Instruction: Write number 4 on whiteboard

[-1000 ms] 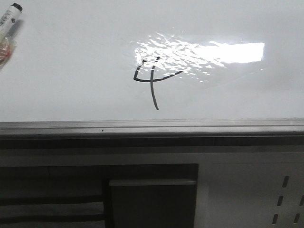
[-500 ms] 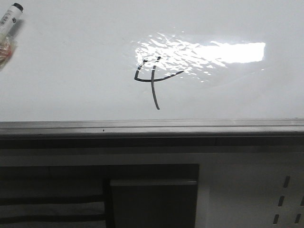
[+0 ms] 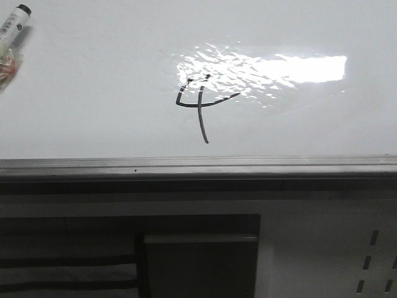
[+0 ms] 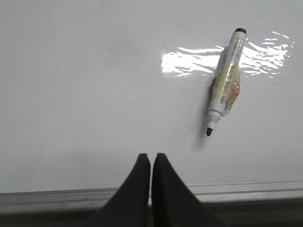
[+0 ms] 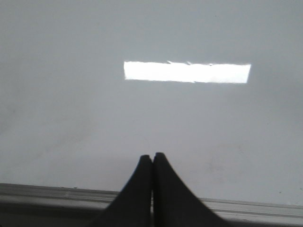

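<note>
Both sets of jaws are pressed together with nothing between them: the left gripper [image 4: 151, 158] and the right gripper [image 5: 152, 157] each show two dark fingers meeting at the tips, poised near the board's lower rail and holding neither pen nor anything else.

The whiteboard [image 3: 93, 93] fills most of the front view, glossy and flat, with a grey metal rail [image 3: 198, 166] running along its near edge and a bright glare patch [image 3: 291, 69] right of centre. Below the rail a dark grey perforated panel [image 3: 372, 261] shows at the lower right.

The number 4 [image 3: 200, 105] stands near the middle of the board, just at the left edge of the glare and a little above the rail. It is a thin black figure with an open top, a curved crossbar and a long vertical stroke that bends toward the rail. All its strokes appear to be in place.

The marker [image 4: 225, 82] lies on the board, uncapped, its black tip bare, well apart from the figure; in the front view it sits at the far left corner.

Judging from this, the writing looks complete: the figure is drawn and the pen put down. At most a retreat of the arms remains.
</note>
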You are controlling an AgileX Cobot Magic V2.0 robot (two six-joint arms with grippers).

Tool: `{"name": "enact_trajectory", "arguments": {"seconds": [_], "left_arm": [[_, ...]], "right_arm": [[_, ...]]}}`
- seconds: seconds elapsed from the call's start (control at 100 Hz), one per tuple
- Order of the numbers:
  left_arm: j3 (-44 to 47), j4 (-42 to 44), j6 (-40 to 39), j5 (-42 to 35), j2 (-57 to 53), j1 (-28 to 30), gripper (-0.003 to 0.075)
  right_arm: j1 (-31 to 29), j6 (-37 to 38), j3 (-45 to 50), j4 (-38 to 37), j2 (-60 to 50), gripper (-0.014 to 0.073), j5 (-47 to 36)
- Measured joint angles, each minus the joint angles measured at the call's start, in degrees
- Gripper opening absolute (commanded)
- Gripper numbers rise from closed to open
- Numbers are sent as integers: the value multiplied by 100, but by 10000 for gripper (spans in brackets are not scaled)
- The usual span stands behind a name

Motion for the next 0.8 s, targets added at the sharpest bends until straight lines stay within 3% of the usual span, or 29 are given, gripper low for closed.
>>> {"name": "enact_trajectory", "arguments": {"seconds": [0.27,0.8], "left_arm": [[0,0,0,0,0,0,-20],[0,0,0,0,0,0,-20]], "right_arm": [[0,612,0,-528,0,-72,-92],[0,696,0,-567,0,-72,-92]]}}
